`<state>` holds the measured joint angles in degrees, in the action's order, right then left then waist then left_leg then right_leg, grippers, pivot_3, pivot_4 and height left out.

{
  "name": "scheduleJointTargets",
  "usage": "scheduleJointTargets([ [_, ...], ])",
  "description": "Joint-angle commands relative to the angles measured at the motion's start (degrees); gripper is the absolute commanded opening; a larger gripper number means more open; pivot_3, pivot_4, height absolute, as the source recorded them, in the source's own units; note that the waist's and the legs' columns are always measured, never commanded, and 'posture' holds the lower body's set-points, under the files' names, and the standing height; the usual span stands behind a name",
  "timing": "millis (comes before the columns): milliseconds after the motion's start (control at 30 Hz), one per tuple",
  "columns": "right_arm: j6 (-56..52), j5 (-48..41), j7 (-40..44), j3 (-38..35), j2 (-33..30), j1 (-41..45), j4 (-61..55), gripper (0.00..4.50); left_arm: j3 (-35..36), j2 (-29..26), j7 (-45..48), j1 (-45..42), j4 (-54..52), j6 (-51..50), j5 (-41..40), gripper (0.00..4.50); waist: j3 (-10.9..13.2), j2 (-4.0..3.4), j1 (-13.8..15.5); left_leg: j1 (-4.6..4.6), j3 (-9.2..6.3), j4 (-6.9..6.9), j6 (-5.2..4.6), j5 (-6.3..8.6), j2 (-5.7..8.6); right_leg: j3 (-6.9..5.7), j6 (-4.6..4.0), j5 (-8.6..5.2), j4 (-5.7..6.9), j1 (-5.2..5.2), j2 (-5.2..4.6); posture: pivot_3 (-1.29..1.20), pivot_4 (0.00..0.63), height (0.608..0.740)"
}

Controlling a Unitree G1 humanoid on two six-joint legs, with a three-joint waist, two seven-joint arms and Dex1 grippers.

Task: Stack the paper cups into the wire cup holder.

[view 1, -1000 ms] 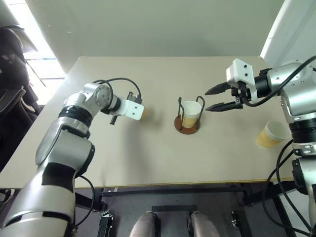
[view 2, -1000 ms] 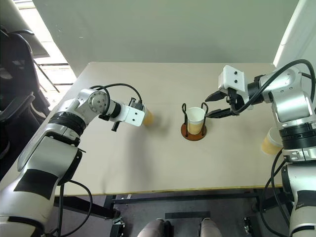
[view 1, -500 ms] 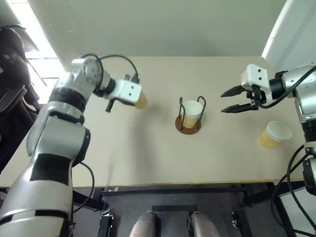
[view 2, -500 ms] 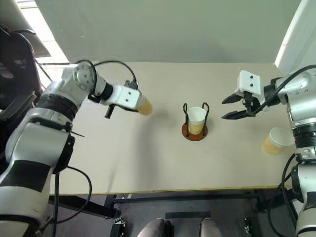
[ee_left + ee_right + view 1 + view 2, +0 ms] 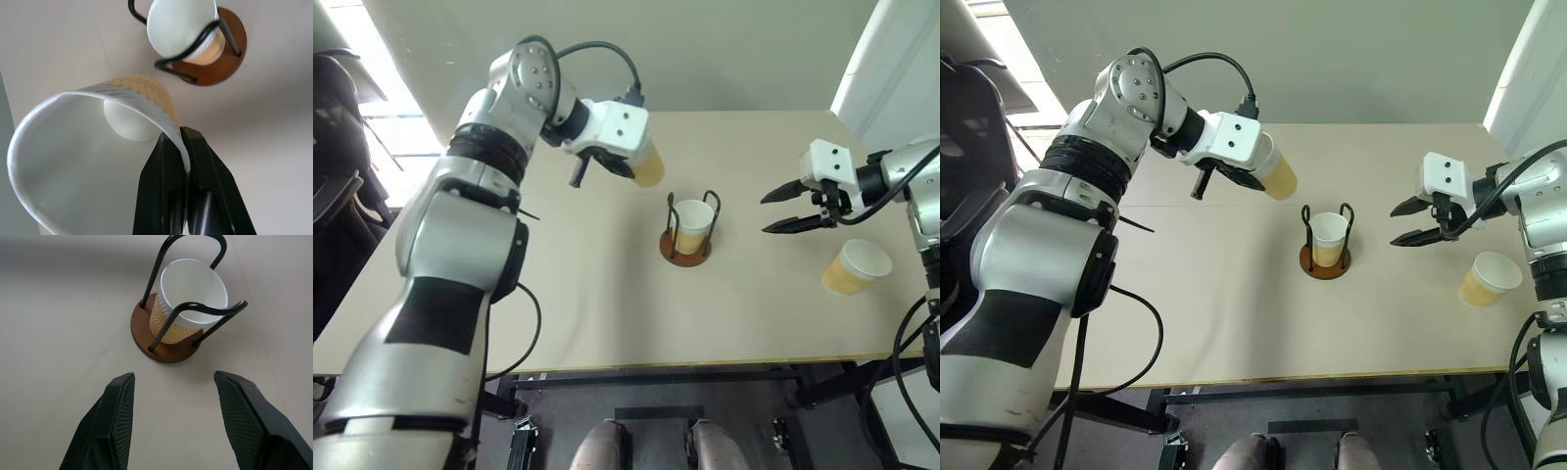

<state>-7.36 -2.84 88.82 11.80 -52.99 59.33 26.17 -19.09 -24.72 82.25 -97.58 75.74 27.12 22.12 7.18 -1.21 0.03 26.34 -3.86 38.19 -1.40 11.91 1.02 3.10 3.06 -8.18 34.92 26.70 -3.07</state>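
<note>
While one cup (image 5: 692, 225) sits in the holder (image 5: 686, 247), left jaws pinch another (image 5: 647, 166), right apart.

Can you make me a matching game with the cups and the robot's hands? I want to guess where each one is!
Things:
1. cup in the wire cup holder
2. cup pinched by the left gripper
3. cup near the right table edge
4. right gripper

States:
A. jaws open, holding nothing
B. lifted above the table
C. standing alone on the table
D. upright between black wire loops

Pairs: 1-D, 2-B, 3-C, 4-A
</note>
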Motion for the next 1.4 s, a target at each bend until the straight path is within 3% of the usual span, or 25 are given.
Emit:
scheduleJointTargets([
  [33,0.12,0.14,0.72,-1.13,-1.52,0.11,-1.85,2.62,0.33,1.53,-1.48,-4.63,-0.26,-0.12,0.24,0.02,0.00,0.00,0.09,0.01,0.05,0.02,-0.02,0.01,0.03,-0.04,0.01,0.00,0.00,0.00,0.04,0.00,0.150,0.740],
  [633,-2.14,0.09,1.20,-1.12,-1.51,-1.52,-4.94,2.62,-0.37,9.63,-6.50,-3.56,0.35,1.19,1.40,0.02,0.01,0.00,0.27,-0.03,0.18,0.23,-0.20,0.11,0.02,0.08,0.47,0.15,-0.01,-0.12,-0.08,0.00,0.150,0.740],
  [1400,-4.48,-0.47,0.33,-1.81,-1.54,-2.76,-7.91,2.62,-5.29,11.32,-8.58,-0.92,0.59,5.01,5.88,0.02,0.00,0.00,0.41,-0.03,0.21,0.67,-0.38,0.22,0.03,0.08,0.51,0.17,0.02,-0.30,-0.07,0.00,0.150,0.740],
])
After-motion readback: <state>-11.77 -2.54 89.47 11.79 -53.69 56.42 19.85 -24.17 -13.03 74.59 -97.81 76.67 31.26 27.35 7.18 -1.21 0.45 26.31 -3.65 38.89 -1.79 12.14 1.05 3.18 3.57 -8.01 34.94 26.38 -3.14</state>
